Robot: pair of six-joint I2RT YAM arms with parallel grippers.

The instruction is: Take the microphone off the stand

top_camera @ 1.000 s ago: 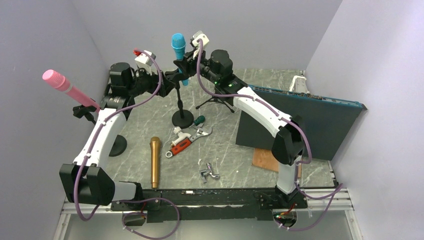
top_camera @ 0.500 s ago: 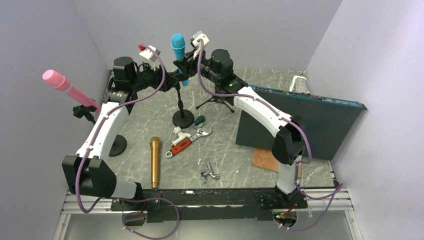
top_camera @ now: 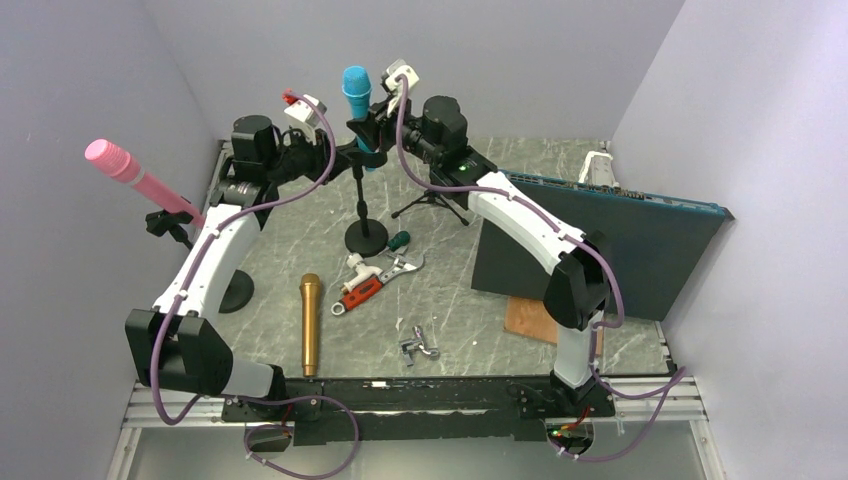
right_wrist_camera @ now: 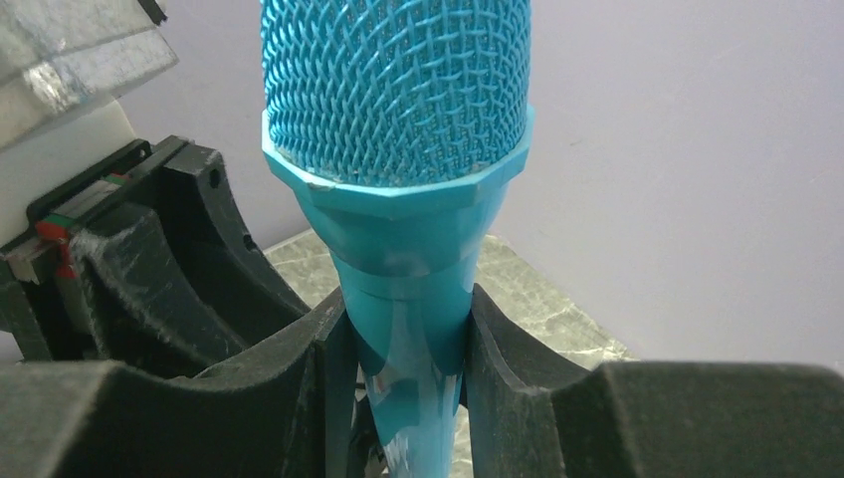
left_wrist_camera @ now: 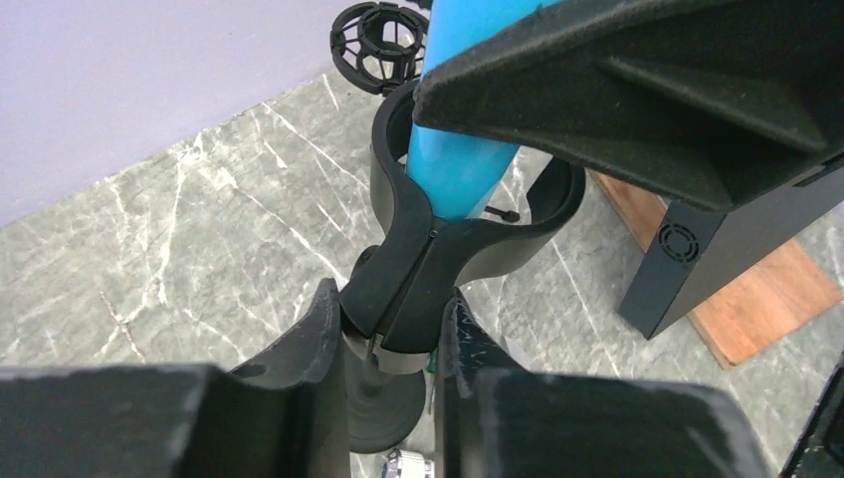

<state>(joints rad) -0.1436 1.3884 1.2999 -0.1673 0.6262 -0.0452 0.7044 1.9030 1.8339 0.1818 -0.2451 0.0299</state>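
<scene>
A blue microphone (top_camera: 356, 85) stands upright in the black clip (top_camera: 360, 152) of a short stand (top_camera: 362, 205) with a round base, at the table's back centre. My right gripper (top_camera: 373, 128) comes from the right and is shut on the microphone; in the right wrist view the fingers (right_wrist_camera: 508, 349) press its tapered body (right_wrist_camera: 403, 299) just below the mesh head. My left gripper (top_camera: 338, 157) comes from the left and is shut on the stand; in the left wrist view the gripper (left_wrist_camera: 391, 319) pinches the neck of the clip (left_wrist_camera: 438, 249) under the blue body (left_wrist_camera: 453, 169).
A pink microphone (top_camera: 125, 165) sits tilted on a second stand at the left. A gold microphone (top_camera: 310, 322), wrenches (top_camera: 375, 275) and a small metal part (top_camera: 420, 345) lie on the marble top. A small tripod (top_camera: 430, 205), a dark panel (top_camera: 600, 245) and a wooden board (top_camera: 530, 320) are on the right.
My left gripper has moved right onto the stand's clip and closed on it. The right gripper has kept its hold on the microphone without moving.
</scene>
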